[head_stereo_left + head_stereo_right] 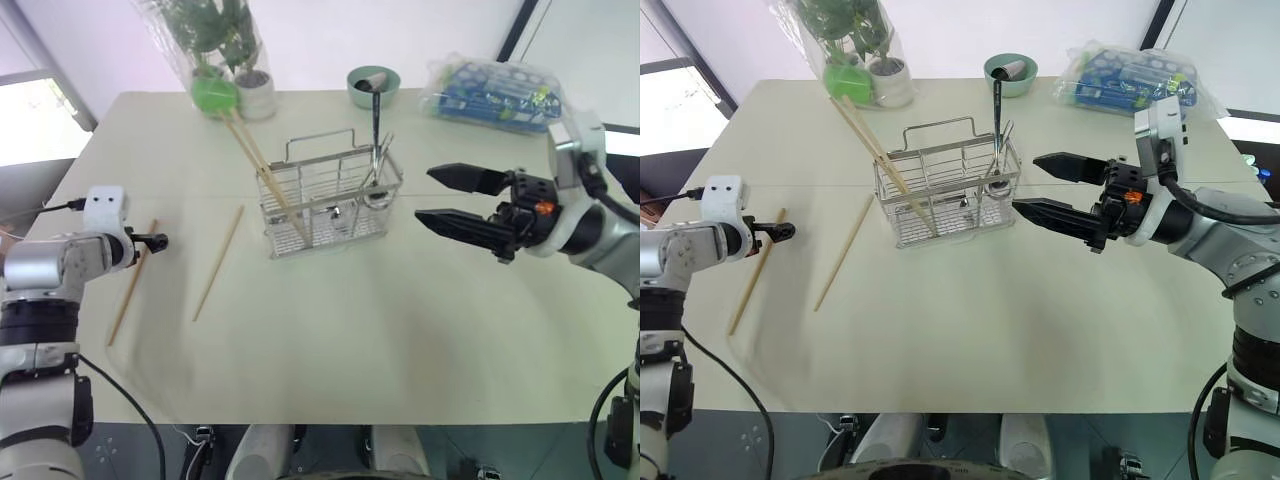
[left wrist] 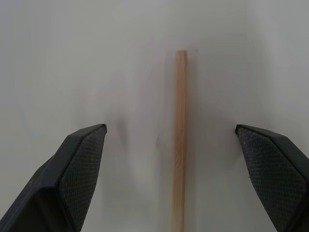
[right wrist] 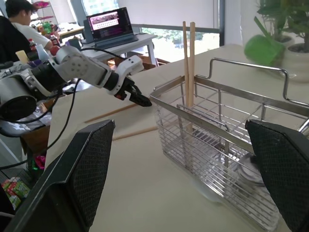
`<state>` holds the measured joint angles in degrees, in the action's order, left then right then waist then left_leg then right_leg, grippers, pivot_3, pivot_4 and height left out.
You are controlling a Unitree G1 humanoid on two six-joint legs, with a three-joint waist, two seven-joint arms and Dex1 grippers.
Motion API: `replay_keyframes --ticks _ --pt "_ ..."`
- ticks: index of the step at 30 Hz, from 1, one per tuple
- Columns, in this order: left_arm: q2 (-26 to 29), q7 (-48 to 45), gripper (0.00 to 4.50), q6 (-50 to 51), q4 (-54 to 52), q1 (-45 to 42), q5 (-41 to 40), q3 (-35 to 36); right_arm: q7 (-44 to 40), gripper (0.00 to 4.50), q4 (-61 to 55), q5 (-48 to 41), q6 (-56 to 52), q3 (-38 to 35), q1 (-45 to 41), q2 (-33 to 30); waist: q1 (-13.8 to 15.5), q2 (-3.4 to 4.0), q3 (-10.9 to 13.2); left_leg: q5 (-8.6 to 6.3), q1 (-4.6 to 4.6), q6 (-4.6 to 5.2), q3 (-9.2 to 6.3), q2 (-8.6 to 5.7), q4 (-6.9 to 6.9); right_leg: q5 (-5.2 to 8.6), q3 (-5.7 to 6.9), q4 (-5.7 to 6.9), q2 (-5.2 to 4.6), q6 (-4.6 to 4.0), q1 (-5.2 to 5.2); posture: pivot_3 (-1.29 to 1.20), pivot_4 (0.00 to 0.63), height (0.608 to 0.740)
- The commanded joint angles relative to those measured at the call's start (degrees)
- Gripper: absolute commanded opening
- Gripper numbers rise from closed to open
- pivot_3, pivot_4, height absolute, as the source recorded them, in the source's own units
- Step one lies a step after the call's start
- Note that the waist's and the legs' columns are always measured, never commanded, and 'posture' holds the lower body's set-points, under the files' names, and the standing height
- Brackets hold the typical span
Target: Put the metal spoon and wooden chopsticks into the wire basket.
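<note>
The wire basket (image 1: pixel 330 200) stands mid-table. Two wooden chopsticks (image 1: pixel 262 165) lean in its left end, tips sticking out toward the plants. The metal spoon (image 1: pixel 376 130) stands upright in its right end beside thin metal rods. Two more wooden chopsticks lie flat on the table, one (image 1: pixel 218 262) left of the basket, the other (image 1: pixel 133 283) farther left. My left gripper (image 1: pixel 158 241) hangs open over that far-left chopstick's (image 2: pixel 179 145) far end, which lies between the fingers (image 2: pixel 82 164). My right gripper (image 1: pixel 424 194) is open, raised to the right of the basket and pointing at it, holding nothing.
A green bowl (image 1: pixel 374 85) sits behind the basket. Potted plants (image 1: pixel 215 95) in clear wrap stand at the back left, a plastic bag (image 1: pixel 490 90) of packets at the back right. In the right wrist view a person (image 3: pixel 14 17) sits at a desk beyond the table.
</note>
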<state>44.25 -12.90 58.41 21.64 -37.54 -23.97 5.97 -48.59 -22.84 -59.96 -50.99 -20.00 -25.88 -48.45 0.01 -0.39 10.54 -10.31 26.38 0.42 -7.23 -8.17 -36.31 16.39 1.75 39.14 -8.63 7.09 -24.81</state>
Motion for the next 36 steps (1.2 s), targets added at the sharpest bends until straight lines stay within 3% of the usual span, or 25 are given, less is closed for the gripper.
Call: replay_keyframes --ticks 1,2,4,6,12,13,16,20,24,28,32,36 --pt "-1.4 -3.4 4.5 -1.7 4.3 -1.4 3.2 -2.5 0.8 4.44 -2.3 -2.3 -0.1 -2.3 0.4 -1.0 0.5 0.04 0.0 0.0 -0.04 0.0 0.0 0.0 -0.01 -0.01 0.0 0.0 0.0 0.01 0.04 0.0 0.15 0.687" --pt "-1.7 -4.0 4.5 -1.8 5.1 -1.8 3.7 -2.5 1.0 4.44 -2.5 -2.6 -0.1 -2.4 0.6 -1.1 0.6 0.04 0.0 0.0 -0.05 0.0 0.0 0.0 -0.01 -0.02 0.0 0.0 -0.01 0.02 0.05 0.0 0.15 0.687" --pt "-2.5 -4.8 3.97 -2.4 6.8 -2.8 4.6 -2.0 0.9 4.5 -2.9 -3.2 -0.1 -2.7 1.1 -1.6 0.8 0.04 -0.1 0.0 -0.07 0.0 0.0 0.0 -0.03 -0.03 0.02 0.0 -0.01 0.02 0.11 0.0 0.15 0.687" --pt "-3.1 -5.1 3.21 -2.7 7.8 -3.7 5.3 -1.4 0.9 4.5 -3.0 -3.6 -0.1 -2.9 1.4 -2.0 0.9 0.04 -0.1 -0.01 -0.08 -0.01 -0.01 0.0 -0.05 -0.03 0.05 -0.02 -0.02 0.03 0.16 0.0 0.15 0.687" --pt "-3.3 -5.2 0.25 -3.2 8.2 -4.3 7.6 -0.3 0.9 4.5 -2.6 -3.1 0.6 -2.5 1.9 -2.4 0.4 0.04 -0.1 0.0 -0.12 0.0 -0.02 0.0 -0.05 -0.06 0.05 -0.03 -0.01 0.08 0.17 0.0 0.15 0.687" --pt "-3.3 -4.6 0.06 -4.0 8.4 -4.4 8.2 0.2 0.9 4.5 -2.5 -3.0 0.7 -2.4 1.8 -2.4 0.4 0.05 -0.1 0.0 -0.13 0.0 -0.02 0.01 -0.05 -0.06 0.05 -0.03 -0.01 0.08 0.16 0.0 0.15 0.687" --pt "-3.8 -0.4 0.06 -9.0 9.4 -5.7 9.7 3.2 0.9 4.5 -2.1 -3.4 0.7 -2.4 1.4 -2.4 0.2 0.04 -0.1 0.0 -0.12 0.0 -0.03 0.01 -0.04 -0.07 0.06 -0.03 0.0 0.09 0.16 0.0 0.15 0.687" --pt "-6.1 9.1 0.06 -24.3 11.4 -9.9 9.1 12.2 1.0 4.5 -1.2 -3.5 0.6 -2.1 0.7 -2.2 0.4 -0.24 0.1 0.0 -0.09 0.01 -0.06 0.01 -0.06 -0.08 0.08 -0.03 0.0 0.11 0.14 0.0 0.15 0.687" --pt "-11.0 9.5 0.06 -32.5 7.2 -15.7 0.8 21.8 1.2 4.5 -0.6 -3.2 0.5 -1.3 0.1 -2.1 0.9 -0.39 0.1 -0.03 0.13 0.05 -0.2 -0.03 -0.33 -0.2 0.23 -0.03 0.03 0.33 0.12 0.0 0.15 0.687" --pt "-17.5 8.2 0.06 -29.5 -3.9 -22.4 -13.6 29.2 1.8 4.5 -0.5 -3.5 -0.1 -0.8 -0.5 -1.9 0.8 -0.46 0.2 -0.19 0.41 0.26 -0.4 -0.15 -0.9 -0.38 0.45 -0.22 0.03 0.63 0.26 0.0 0.15 0.687" --pt "-22.9 10.3 0.06 -25.6 -12.0 -27.2 -22.6 29.3 2.3 4.5 -0.6 -3.3 0.0 -0.8 0.1 -1.7 0.5 -0.47 0.2 -0.22 0.41 0.36 -0.39 -0.2 -0.92 -0.56 0.44 -0.53 0.02 0.74 0.38 0.0 0.15 0.687" --pt "-27.4 11.9 0.06 -25.2 -14.0 -30.9 -26.3 27.2 3.1 4.5 -1.1 -3.4 0.3 -1.5 1.5 -1.3 0.5 -0.46 0.2 -0.21 0.35 0.37 -0.39 -0.18 -0.9 -0.56 0.44 -0.49 0.04 0.73 0.42 0.0 0.15 0.687"
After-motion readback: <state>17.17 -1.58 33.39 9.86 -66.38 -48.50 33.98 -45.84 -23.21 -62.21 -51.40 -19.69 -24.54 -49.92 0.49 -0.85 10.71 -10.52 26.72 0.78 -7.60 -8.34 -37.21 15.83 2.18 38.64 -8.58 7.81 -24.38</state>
